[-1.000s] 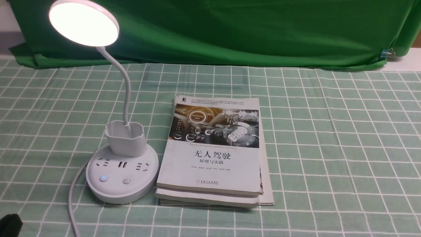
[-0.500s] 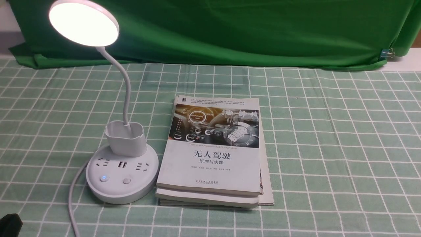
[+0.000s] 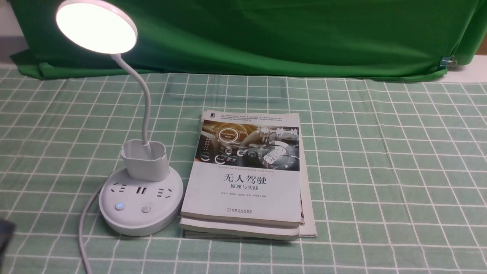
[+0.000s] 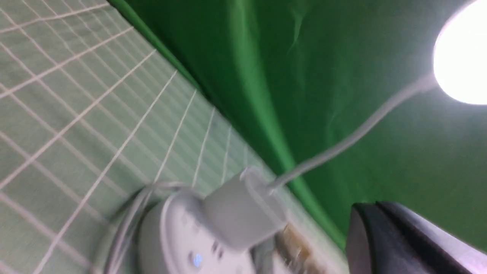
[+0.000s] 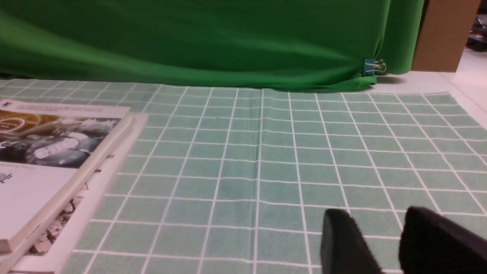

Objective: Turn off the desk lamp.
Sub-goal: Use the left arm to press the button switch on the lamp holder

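The desk lamp (image 3: 140,207) stands at the left of the checked cloth, its round head (image 3: 96,26) glowing. On the round base a small button (image 3: 120,206) glows blue beside a plain one (image 3: 146,209). The cup holder (image 3: 145,160) sits behind the sockets. My left gripper (image 3: 4,234) is a dark blur at the front view's left edge, well short of the base. In the blurred left wrist view its fingers (image 4: 374,207) are pressed together, shut on nothing, with the lamp base (image 4: 171,243) a way ahead. My right gripper (image 5: 374,219) is open and empty over bare cloth.
A stack of books (image 3: 247,179) lies right against the lamp base, also seen in the right wrist view as books (image 5: 45,160). The lamp's cord (image 3: 84,224) runs toward the front edge. A green backdrop (image 3: 266,34) closes the far side, with a binder clip (image 3: 449,61).
The left gripper's dark tip has risen along the front view's left edge and is blurred by motion. Lamp, books and right arm are unchanged.
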Motion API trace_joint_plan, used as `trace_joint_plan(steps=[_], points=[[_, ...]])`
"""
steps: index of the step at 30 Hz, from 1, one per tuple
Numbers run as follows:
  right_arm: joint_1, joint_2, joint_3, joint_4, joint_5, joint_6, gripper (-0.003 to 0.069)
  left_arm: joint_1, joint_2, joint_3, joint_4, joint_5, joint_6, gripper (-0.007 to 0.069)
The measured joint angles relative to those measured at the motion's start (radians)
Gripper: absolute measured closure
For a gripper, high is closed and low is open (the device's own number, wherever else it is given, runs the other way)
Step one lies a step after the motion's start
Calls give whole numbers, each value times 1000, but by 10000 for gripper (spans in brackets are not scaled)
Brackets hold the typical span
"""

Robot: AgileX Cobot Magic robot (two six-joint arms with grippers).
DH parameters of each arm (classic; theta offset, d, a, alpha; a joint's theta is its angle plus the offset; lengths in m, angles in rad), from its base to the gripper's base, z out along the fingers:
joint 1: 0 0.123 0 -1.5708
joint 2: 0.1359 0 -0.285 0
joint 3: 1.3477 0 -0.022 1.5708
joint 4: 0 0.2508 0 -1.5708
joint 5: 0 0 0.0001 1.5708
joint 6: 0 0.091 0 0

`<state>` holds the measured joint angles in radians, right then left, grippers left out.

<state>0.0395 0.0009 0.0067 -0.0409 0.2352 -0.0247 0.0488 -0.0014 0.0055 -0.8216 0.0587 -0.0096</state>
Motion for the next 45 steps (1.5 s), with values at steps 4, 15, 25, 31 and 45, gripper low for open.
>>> trace_joint_plan(steps=[4,15,25,31,45], points=[[0,0,0,0,0,0,417,0,7,-17,-12,35,-2,624],[0,0,0,0,0,0,417,-1,651,-517,378,716,110,624],[0,0,0,0,0,0,417,-108,1202,-822,561,822,136,624],[0,0,0,0,0,0,417,-261,1390,-967,663,876,78,624],[0,0,0,0,0,0,417,-315,1634,-1124,745,892,59,624]])
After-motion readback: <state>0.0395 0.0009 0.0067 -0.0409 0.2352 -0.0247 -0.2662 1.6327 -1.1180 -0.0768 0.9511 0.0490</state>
